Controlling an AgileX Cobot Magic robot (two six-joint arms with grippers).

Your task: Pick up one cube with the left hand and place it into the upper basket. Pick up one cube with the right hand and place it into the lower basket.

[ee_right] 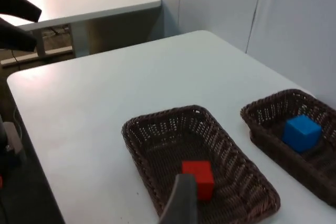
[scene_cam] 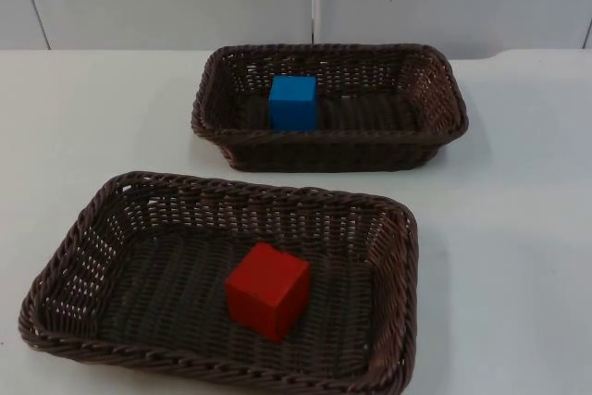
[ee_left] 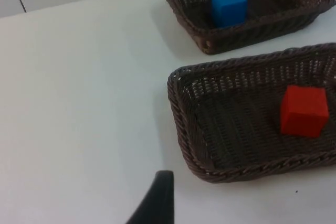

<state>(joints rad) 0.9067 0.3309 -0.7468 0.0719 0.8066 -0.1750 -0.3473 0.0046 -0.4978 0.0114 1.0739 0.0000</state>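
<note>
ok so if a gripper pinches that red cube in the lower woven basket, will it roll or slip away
Probably not. The red cube has flat faces and rests on one, so it should slide rather than roll. Its parallel sides should suit a two-finger pinch. The dark brown woven lower basket has a ribbed floor, which likely adds friction. Weight can't be judged.

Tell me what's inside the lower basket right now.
One red cube sits on the woven floor of the lower basket, roughly in the middle, clear of the walls. Nothing else is visible inside. The weave directly under the cube is covered.
</note>
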